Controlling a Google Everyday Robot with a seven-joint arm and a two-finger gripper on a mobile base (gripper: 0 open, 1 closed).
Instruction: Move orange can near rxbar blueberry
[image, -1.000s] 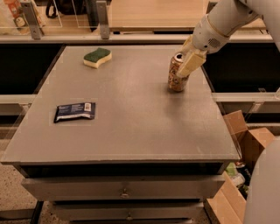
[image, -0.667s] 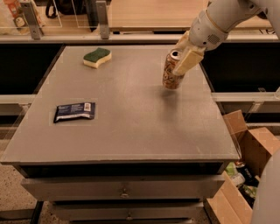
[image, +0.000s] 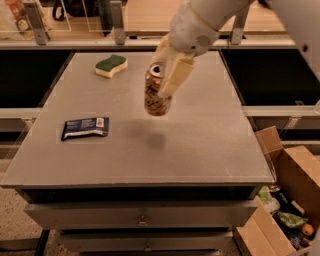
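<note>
The orange can (image: 156, 96), orange-gold with dark scribbles and a silver top, hangs tilted in the air above the middle of the grey table (image: 210, 150). My gripper (image: 167, 75) is shut on the orange can, with one cream finger (image: 176, 76) across its front. The can's shadow lies on the table below it. The rxbar blueberry (image: 85, 128), a flat dark navy wrapper with a white patch, lies on the table's left side, well to the left of and below the can.
A green-and-yellow sponge (image: 111, 66) lies at the table's back left. An open cardboard box (image: 285, 200) with bottles and packets stands on the floor at the right. A shelf rail with posts runs behind the table.
The gripper has lifted the orange can off the table's right side and carried it left, toward the middle, in the air.
</note>
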